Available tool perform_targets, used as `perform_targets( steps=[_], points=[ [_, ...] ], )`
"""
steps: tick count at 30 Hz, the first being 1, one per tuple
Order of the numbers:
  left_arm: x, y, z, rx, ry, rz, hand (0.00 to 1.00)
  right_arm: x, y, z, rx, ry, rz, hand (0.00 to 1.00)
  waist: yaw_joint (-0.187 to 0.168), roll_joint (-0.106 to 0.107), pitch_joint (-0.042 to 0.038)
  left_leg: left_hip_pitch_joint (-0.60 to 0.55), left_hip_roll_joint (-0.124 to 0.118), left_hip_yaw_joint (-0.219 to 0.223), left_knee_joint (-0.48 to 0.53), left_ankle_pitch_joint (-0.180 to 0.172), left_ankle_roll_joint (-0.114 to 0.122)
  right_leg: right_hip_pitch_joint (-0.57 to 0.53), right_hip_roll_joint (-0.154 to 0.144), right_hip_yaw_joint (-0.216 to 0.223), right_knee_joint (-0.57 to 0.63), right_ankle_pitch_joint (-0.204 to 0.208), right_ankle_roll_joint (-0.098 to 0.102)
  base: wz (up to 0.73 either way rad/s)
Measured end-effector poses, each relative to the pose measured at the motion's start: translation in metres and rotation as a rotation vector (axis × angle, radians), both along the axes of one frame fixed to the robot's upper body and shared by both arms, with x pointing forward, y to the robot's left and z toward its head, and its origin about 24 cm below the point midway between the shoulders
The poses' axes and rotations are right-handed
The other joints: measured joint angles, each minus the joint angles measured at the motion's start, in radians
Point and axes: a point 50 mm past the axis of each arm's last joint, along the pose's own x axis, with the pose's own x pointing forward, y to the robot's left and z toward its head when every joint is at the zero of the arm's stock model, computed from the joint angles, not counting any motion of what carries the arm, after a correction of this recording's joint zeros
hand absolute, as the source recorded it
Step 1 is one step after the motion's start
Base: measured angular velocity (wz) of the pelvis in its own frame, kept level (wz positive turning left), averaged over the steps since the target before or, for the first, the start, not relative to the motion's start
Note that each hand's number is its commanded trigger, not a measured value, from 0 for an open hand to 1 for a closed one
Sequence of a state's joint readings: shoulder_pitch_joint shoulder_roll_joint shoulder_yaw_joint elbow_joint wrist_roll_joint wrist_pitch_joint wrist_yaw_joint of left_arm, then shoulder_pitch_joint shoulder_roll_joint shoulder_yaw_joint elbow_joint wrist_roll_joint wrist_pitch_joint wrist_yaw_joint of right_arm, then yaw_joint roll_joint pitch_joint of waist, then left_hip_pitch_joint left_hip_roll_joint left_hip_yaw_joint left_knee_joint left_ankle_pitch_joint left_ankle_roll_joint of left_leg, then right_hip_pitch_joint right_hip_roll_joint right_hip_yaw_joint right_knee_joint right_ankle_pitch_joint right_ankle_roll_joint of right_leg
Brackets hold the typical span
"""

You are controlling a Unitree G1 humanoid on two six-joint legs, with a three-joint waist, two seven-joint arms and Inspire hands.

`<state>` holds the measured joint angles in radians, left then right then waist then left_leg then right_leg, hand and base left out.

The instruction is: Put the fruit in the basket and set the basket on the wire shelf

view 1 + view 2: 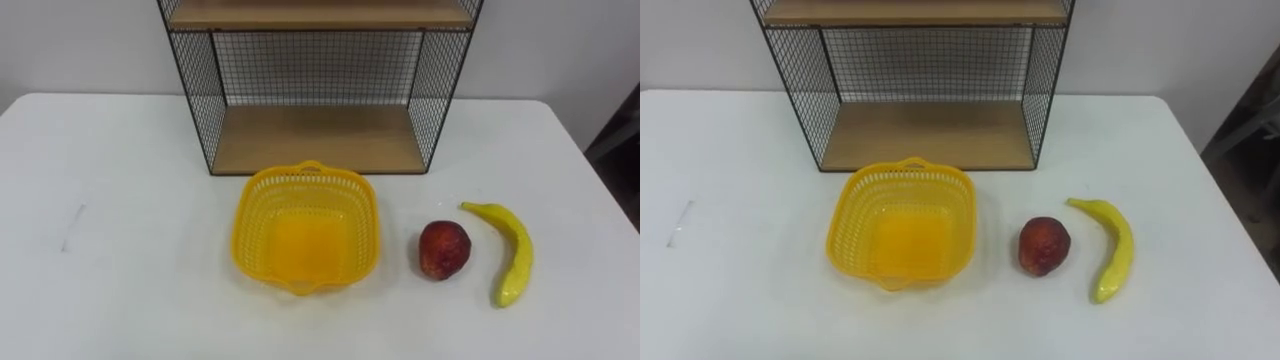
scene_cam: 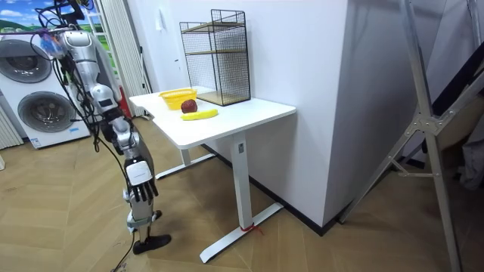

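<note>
**Stock at this moment, for your check:**

- Yellow plastic basket (image 1: 252, 215): lattice walls, upright and empty. It sits on the white table (image 1: 120, 200), just in front of the wire shelf (image 1: 315, 138) and apart from it.
- Red apple (image 1: 444, 249): on the table at the basket's right, near it but not touching.
- Banana (image 1: 512, 255): lying flat to the right of the apple, with a small gap between them. Its stalk end points back toward the shelf.
- Wire shelf: black mesh sides and back with wooden boards. It stands at the rear of the table against the wall, and its lower board is bare and open to the front.
- Left hand and right hand: the robot stands at the table's end on the room view's left. It is too small there for you to tell whether either hand is spread, closed or holding anything.

**Progress, as you may judge it:** nothing is entered as done.

- Both fruits are outside the basket.
- The basket is on the table, not on the shelf.

**Outstanding:**

1. Put the apple into the basket.
2. Put the banana into the basket.
3. Lift the loaded basket and set it on a shelf board.

The lower board looks wide enough for the basket. The basket's rim will have to pass under the board above, so expect that placement to need the most care.
</note>
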<state>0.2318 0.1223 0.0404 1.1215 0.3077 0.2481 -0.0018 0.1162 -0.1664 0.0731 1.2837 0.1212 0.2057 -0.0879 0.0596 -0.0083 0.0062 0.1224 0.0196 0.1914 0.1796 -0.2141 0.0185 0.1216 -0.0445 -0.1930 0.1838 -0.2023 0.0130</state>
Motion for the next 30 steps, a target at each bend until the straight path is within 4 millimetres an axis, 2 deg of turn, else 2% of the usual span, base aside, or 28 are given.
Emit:
perform_targets(
  steps=[3, 5, 6, 8, 13, 16, 21, 23, 26, 30],
  points=[
    [-0.004, 0.001, 0.0, 0.017, -0.016, 0.038, 0.0, 0.005, -0.003, 0.001, -0.021, -0.114, -0.307, 0.0, -0.004, 0.001, 0.001, 0.012, 0.002, 0.013, -0.006, -0.001, -0.002, 0.004, 0.003, 0.012, -0.001, 0.0, 0.0, -0.13],
    [-0.007, 0.0, 0.0, 0.024, -0.031, 0.057, 0.0, 0.017, -0.005, 0.002, -0.033, -0.215, -0.537, 0.0, -0.028, 0.001, 0.0009, 0.014, 0.0, 0.011, -0.006, -0.001, -0.002, 0.01, 0.004, 0.013, -0.01, 0.001, -0.001, 0.0],
    [-0.007, 0.0, 0.0, 0.026, -0.036, 0.06, 0.0, 0.02, -0.006, 0.002, -0.035, -0.242, -0.598, 0.0, -0.031, 0.001, 0.0009, 0.013, -0.001, 0.011, -0.007, -0.001, -0.002, 0.01, 0.005, 0.013, -0.013, 0.002, 0.0, 0.0],
    [-0.007, 0.003, 0.001, 0.035, -0.062, 0.095, 0.0, 0.027, -0.011, 0.005, -0.053, -0.321, -0.826, 0.0, -0.045, 0.0, 0.0005, 0.014, -0.003, 0.011, -0.008, -0.002, -0.003, 0.011, 0.005, 0.013, -0.015, 0.003, 0.0, 0.0],
    [-0.013, 0.013, 0.004, 0.112, -0.087, 0.16, 0.0, 0.039, -0.027, 0.014, -0.123, -0.443, -1.232, 0.0, -0.082, 0.001, 0.0, 0.019, -0.004, 0.012, -0.012, -0.002, -0.004, 0.011, 0.006, 0.013, -0.015, 0.002, 0.0, 0.0],
    [-0.012, 0.016, 0.005, 0.128, -0.111, 0.177, 0.0, 0.045, -0.039, 0.021, -0.194, -0.493, -1.418, 0.0, -0.085, 0.001, -0.0008, 0.021, -0.005, 0.021, -0.012, -0.002, -0.004, 0.006, 0.007, 0.028, -0.012, 0.002, 0.0, -0.12],
    [-0.014, 0.023, 0.008, 0.145, -0.146, 0.196, 0.0, 0.057, -0.064, 0.041, -0.298, -0.588, -1.642, 0.0, -0.113, -0.006, -0.0048, 0.017, -0.005, 0.022, -0.013, -0.002, -0.004, 0.001, 0.007, 0.029, -0.013, 0.001, 0.001, -0.02],
    [-0.017, 0.027, 0.011, 0.158, -0.165, 0.193, 0.0, 0.063, -0.079, 0.056, -0.363, -0.649, -1.721, 0.0, -0.125, -0.007, -0.0056, 0.013, -0.006, 0.023, -0.013, -0.002, -0.004, -0.002, 0.007, 0.032, -0.011, 0.001, 0.001, 0.0],
    [-0.017, 0.03, 0.012, 0.18, -0.182, 0.201, 0.0, 0.071, -0.095, 0.076, -0.459, -0.711, -1.758, 0.0, -0.136, -0.01, -0.0063, 0.009, -0.006, 0.021, -0.013, -0.002, -0.003, -0.01, 0.007, 0.031, -0.008, 0.001, 0.001, 0.0],
    [-0.013, 0.032, 0.013, 0.2, -0.218, 0.188, 0.0, 0.089, -0.119, 0.118, -0.667, -0.859, -1.685, 0.0, -0.136, -0.019, -0.0084, -0.016, -0.007, 0.018, -0.011, -0.001, -0.002, -0.036, 0.005, 0.03, 0.004, 0.0, 0.001, 0.0]
  ],
)
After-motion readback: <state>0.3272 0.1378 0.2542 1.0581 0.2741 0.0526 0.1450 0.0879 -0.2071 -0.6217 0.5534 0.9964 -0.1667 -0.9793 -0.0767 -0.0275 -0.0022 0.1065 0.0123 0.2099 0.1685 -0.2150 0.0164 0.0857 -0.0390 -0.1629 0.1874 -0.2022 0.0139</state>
